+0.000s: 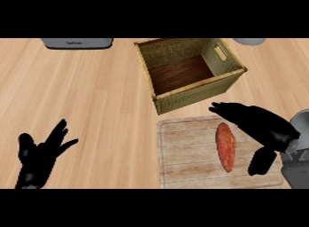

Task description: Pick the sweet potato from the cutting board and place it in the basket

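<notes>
sweet potato (pixel 225 147) lies lengthwise on the cutting board (pixel 186 153), in the board's right half, one tip near and one far, not held. the board sits at the near right of the wooden counter (pixel 85 93), reaching the view's lower edge. at the near left, well apart from the board, the left hand (pixel 37 155) rests open with its fingers spread and pointing up. the right hand (pixel 264 126) comes in from the right on its grey forearm (pixel 308 124) and arches over the board's far right corner. its fingers reach left past the far tip of the sweet potato, its thumb (pixel 261 162) hangs down just right of it, and the hand is spread, gripping nothing. whether any finger touches the sweet potato cannot be told. just beyond the board stands the basket (pixel 189 99), woven, square, turned at an angle, with a dark wooden floor inside. at the far edge a grey appliance (pixel 77 43) sits to the left and a pale grey object (pixel 250 41) to the right.
</notes>
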